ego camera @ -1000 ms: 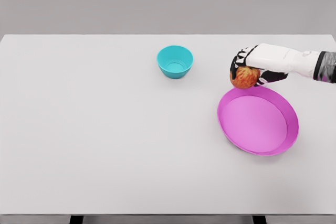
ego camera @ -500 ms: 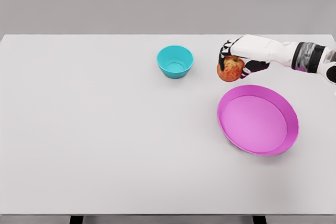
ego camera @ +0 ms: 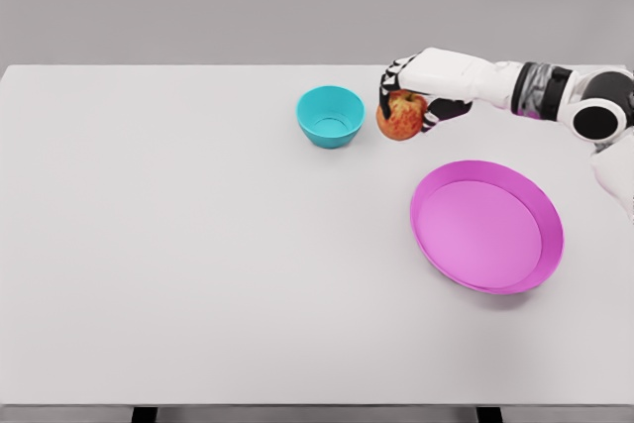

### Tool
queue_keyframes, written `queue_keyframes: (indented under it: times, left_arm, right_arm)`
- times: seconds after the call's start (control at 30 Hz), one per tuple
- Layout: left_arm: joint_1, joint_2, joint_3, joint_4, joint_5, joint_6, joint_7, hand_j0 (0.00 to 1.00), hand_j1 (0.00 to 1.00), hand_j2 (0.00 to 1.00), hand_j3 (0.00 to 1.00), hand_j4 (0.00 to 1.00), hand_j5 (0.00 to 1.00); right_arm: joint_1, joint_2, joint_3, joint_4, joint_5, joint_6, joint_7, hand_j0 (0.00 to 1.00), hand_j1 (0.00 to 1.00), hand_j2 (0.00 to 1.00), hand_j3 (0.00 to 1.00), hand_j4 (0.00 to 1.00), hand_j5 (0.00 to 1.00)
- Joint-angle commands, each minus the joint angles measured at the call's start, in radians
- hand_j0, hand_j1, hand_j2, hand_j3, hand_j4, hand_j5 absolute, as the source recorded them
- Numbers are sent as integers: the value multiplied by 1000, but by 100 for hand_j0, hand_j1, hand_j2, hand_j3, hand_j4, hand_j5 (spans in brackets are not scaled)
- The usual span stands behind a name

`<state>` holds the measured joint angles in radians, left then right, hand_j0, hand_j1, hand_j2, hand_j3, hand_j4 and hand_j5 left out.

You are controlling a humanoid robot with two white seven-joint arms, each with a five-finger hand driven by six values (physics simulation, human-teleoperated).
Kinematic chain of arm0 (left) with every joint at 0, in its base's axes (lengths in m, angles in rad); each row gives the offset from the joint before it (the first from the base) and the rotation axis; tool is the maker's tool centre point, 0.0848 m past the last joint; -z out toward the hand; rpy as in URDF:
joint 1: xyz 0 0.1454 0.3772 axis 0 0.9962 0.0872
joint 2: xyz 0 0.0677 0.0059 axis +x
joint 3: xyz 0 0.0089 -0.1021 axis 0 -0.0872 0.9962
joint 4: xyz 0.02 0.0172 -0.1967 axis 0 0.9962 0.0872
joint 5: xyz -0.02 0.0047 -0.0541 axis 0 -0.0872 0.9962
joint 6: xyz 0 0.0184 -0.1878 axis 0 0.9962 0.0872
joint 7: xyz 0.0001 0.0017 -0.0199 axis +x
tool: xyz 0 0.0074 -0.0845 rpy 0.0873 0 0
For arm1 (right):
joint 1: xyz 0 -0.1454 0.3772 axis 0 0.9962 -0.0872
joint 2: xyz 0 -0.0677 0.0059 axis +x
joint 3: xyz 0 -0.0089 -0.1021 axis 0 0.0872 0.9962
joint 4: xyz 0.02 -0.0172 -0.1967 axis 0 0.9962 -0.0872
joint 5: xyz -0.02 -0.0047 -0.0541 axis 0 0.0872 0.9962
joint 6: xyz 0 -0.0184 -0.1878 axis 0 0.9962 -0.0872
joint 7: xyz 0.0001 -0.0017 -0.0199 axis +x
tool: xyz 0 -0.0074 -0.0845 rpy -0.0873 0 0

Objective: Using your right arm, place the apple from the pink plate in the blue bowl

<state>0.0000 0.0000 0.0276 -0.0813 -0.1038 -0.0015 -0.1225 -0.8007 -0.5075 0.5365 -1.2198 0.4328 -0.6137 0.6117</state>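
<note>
While the white table point(ego camera: 198, 274) lies bare across its left half, the blue bowl point(ego camera: 331, 116) stands upright toward the far middle, its opening facing up. Just to the right of the bowl, not touching it, the red-yellow apple point(ego camera: 400, 116) is held above the tabletop, clamped in the curled fingers point(ego camera: 388, 83) of the right hand point(ego camera: 421, 96). Its white arm point(ego camera: 525, 88) reaches in from the right edge. Nearer and further right, the pink plate point(ego camera: 486, 226) rests flat on the table, well apart from the apple.
</note>
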Motion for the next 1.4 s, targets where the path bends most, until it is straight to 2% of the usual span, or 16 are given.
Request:
queue_keyframes:
  times: [0.0, 0.13, 0.23, 0.3, 0.5, 0.9, 1.37]
  left_arm:
    - [0, 0, 0, 0, -1, 0, 0, 100, 100, 100, 100, 100, 100]
    - [0, 0, 0, 0, 0, 0, 0, 100, 100, 100, 100, 100, 100]
    - [0, 0, 0, 0, -1, -2, 0, 100, 100, 100, 100, 100, 100]
    - [0, 0, 0, 0, -1, 0, 0, 100, 100, 100, 100, 100, 100]
    - [0, 0, 0, 0, 1, 0, 0, 100, 100, 100, 100, 100, 100]
    - [0, 0, 0, 0, 1, 0, 0, 100, 100, 100, 100, 100, 100]
    - [0, 0, 0, 0, 1, 0, 0, 100, 100, 100, 100, 100, 100]
  right_arm:
    - [0, 21, -1, 14, 6, 3, -1, 38, 38, 38, 38, 38, 38]
    - [-6, 29, -1, 16, 23, 3, -1, 38, 38, 38, 38, 38, 38]
    - [-18, 46, 0, 17, 58, 49, -1, 38, 38, 38, 38, 38, 38]
    - [-20, 52, 0, 17, 66, 114, -1, 38, 38, 38, 38, 38, 38]
    - [-34, 79, 0, 17, 136, 178, -1, 38, 38, 38, 38, 38, 38]
    - [-57, 135, 7, 25, 168, 180, -1, 38, 38, 38, 38, 38, 38]
    - [-87, 202, 37, 68, 205, 178, -1, 39, 39, 39, 39, 39, 39]
